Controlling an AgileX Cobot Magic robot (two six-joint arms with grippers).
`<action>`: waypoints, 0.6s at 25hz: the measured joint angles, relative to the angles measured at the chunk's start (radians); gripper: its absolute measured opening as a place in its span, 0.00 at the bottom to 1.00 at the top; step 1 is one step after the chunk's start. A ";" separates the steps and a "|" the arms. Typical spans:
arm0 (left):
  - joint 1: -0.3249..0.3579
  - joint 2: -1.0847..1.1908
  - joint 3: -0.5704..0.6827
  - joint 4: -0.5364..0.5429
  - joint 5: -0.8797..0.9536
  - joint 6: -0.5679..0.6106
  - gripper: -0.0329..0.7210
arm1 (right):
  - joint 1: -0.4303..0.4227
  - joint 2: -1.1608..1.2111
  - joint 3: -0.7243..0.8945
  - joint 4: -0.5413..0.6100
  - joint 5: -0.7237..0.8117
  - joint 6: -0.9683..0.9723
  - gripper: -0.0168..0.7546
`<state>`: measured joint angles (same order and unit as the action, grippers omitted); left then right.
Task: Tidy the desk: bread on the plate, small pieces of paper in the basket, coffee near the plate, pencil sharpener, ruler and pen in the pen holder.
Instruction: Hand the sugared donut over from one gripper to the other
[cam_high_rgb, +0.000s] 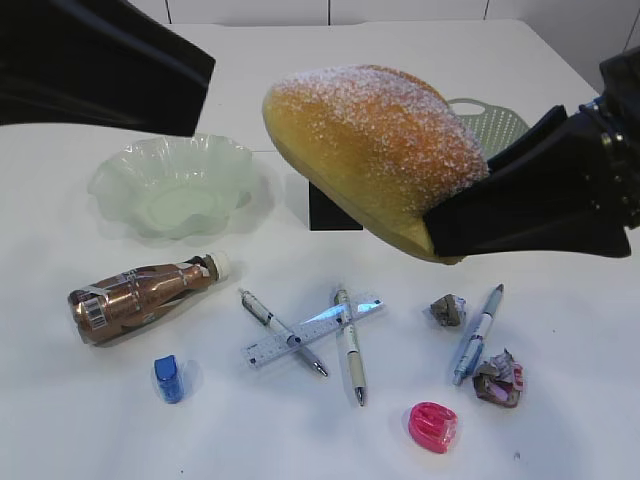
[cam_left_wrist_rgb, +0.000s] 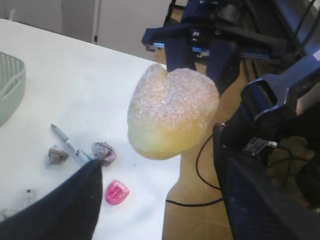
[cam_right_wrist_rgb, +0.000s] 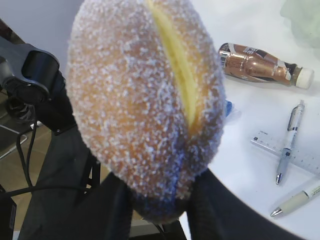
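A: What is gripped by the right claw (cam_right_wrist_rgb: 160, 200)?

B: The bread (cam_high_rgb: 375, 150) is pinched at one end between its dark fingers and is held in the air above the middle of the table (cam_high_rgb: 560, 400).

A: And the left claw (cam_high_rgb: 195, 75)?

B: It is seen at the far left, apart from the bread; it is spread wide.

A: What is seen past the bread?

B: The pen holder (cam_high_rgb: 330, 212) is half hidden just behind it, and the basket (cam_high_rgb: 492, 122) lies at the far right. The plate (cam_high_rgb: 172, 185) is set at the far left, with the coffee (cam_high_rgb: 140, 295) lying on its side just nearer. In the middle the ruler (cam_high_rgb: 312, 328) is crossed by two pens. A third pen (cam_high_rgb: 477, 333) lies to the right between two crumpled bits of paper. A blue sharpener (cam_high_rgb: 168, 378) and a pink sharpener (cam_high_rgb: 432, 426) lie nearest.
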<state>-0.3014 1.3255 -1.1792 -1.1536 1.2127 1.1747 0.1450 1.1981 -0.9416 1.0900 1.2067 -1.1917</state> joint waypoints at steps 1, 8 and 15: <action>-0.011 0.009 0.000 0.000 0.000 0.002 0.77 | 0.000 0.000 0.000 0.002 0.000 0.000 0.35; -0.119 0.041 0.000 -0.003 -0.044 0.043 0.77 | 0.002 0.000 0.000 0.004 0.002 0.000 0.35; -0.130 0.074 -0.024 -0.001 -0.081 0.050 0.77 | 0.006 0.001 0.000 -0.015 -0.006 0.002 0.35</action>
<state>-0.4313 1.3998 -1.2035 -1.1544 1.1322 1.2248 0.1514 1.1987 -0.9416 1.0752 1.2005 -1.1899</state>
